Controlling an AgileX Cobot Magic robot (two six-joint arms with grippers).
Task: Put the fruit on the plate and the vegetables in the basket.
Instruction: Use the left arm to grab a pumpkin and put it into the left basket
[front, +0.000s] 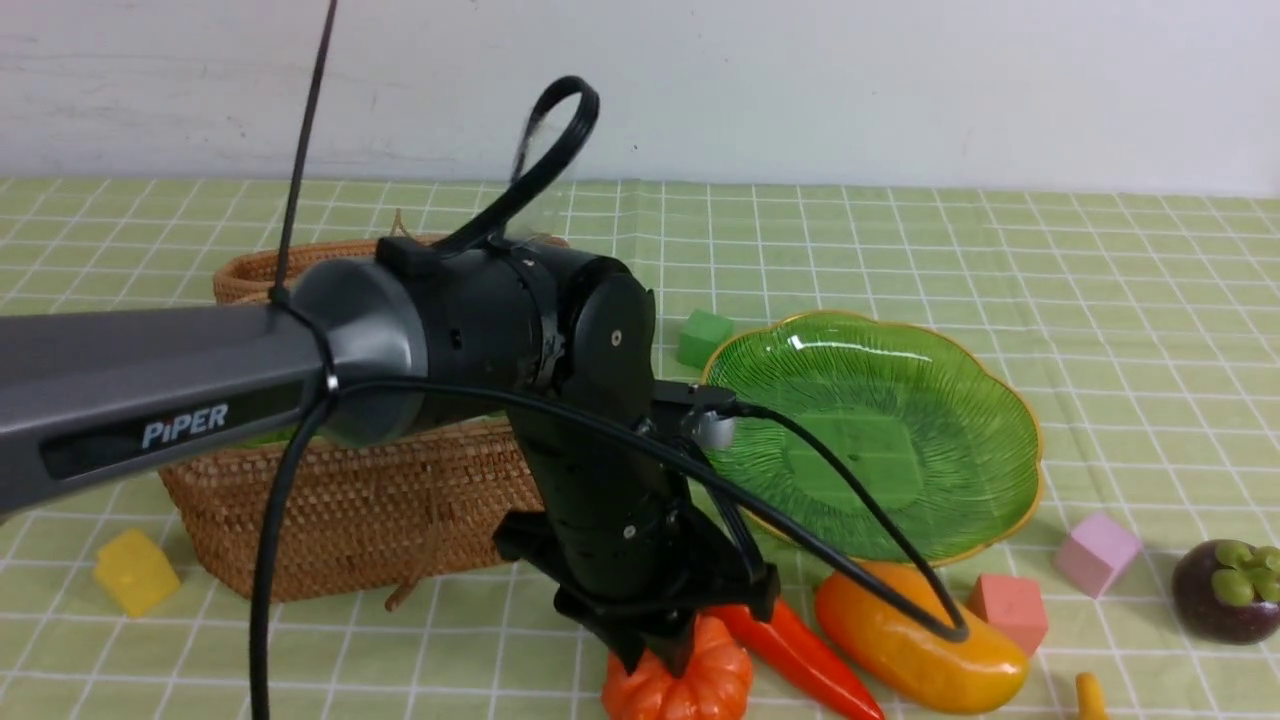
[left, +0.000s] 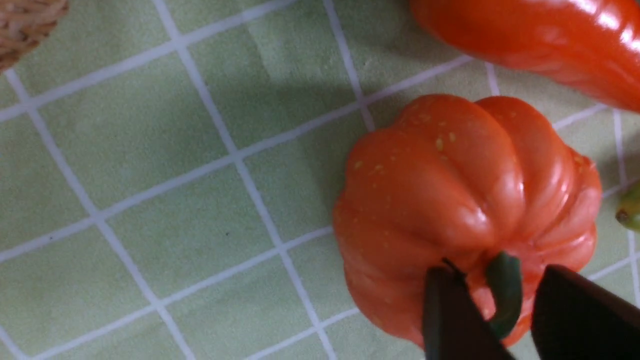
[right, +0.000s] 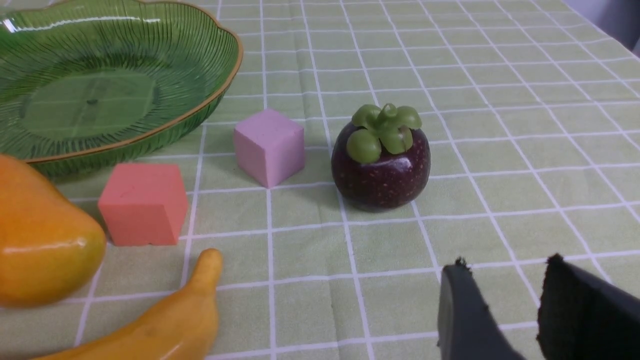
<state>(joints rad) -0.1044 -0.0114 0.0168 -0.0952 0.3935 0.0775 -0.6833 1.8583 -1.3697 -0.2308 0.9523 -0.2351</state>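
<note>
A green checked tablecloth (front: 1100, 300) covers the table. The left arm (front: 150, 400) reaches across the front view and hides most of the basket (front: 380, 510). The basket stands to the left of the plate (front: 900, 400) and apart from it. Only a sliver of its green lining shows, so what it holds cannot be told. The plate holds nothing.

The mango (front: 915, 640) lies just in front of the plate's near rim. The carrot (front: 800, 650) lies to the mango's left, its long axis slanting away from the plate toward the robot.

The pumpkin (left: 450, 190) sits on the cloth, nearer the robot than the plate's near left edge and just beside the carrot. It lies directly under the left gripper (left: 495, 267). Its green stem (left: 505, 290) points up between the two fingers (left: 450, 320). One finger seems to touch the stem and a thin gap shows at the other, so a firm grasp cannot be confirmed. The likely lift would carry the pumpkin away from the plate to the basket, and the left arm is the nearer one.

The mangosteen (right: 382, 165) stands upright right of the plate. The right gripper (right: 506, 262) hangs near it, parted and empty. The banana (right: 170, 320) lies nearer the robot than the mango.

A salmon cube (right: 142, 202) and a lilac cube (right: 270, 145) sit by the plate's near right rim.
</note>
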